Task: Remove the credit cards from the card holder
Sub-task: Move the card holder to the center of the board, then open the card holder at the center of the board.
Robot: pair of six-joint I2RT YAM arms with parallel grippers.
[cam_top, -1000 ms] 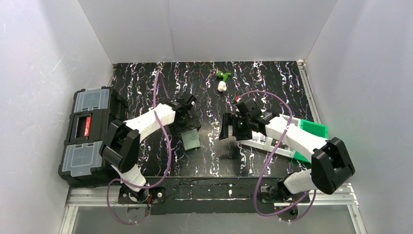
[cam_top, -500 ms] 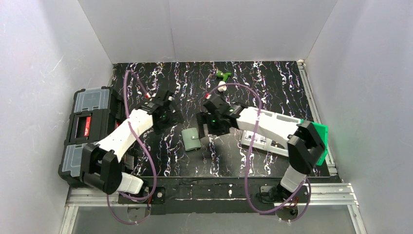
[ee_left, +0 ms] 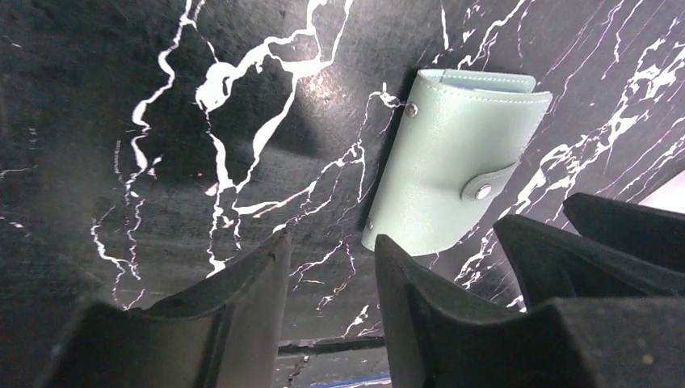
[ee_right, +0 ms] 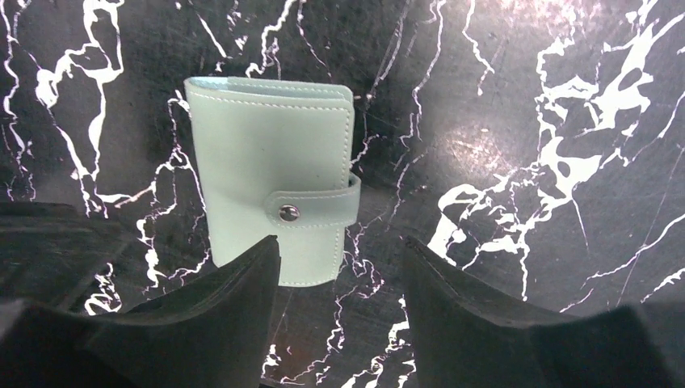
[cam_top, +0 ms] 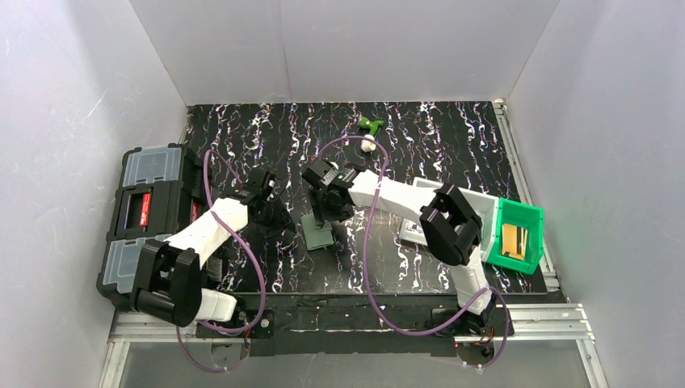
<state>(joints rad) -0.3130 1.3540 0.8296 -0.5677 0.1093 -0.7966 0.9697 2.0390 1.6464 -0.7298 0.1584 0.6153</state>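
The card holder (cam_top: 317, 234) is a small grey-green wallet lying flat on the black marbled table, folded and with its snap tab fastened. It also shows in the left wrist view (ee_left: 452, 166) and the right wrist view (ee_right: 271, 166). The credit cards are hidden inside it. My left gripper (cam_top: 279, 220) hovers just left of the holder, open and empty (ee_left: 327, 263). My right gripper (cam_top: 327, 210) hangs over the holder's far edge, open (ee_right: 339, 263), with one fingertip (ee_right: 250, 275) overlapping the holder's corner. Nothing sits between its fingers.
A big black toolbox (cam_top: 149, 222) stands at the left table edge. A white tray (cam_top: 478, 208) and a green bin (cam_top: 517, 234) sit at the right. A small green and white object (cam_top: 369, 133) lies near the back wall.
The right arm swung left from near the tray to over the card holder. The left gripper drew back to the holder's left side. Both pairs of jaws have narrowed.
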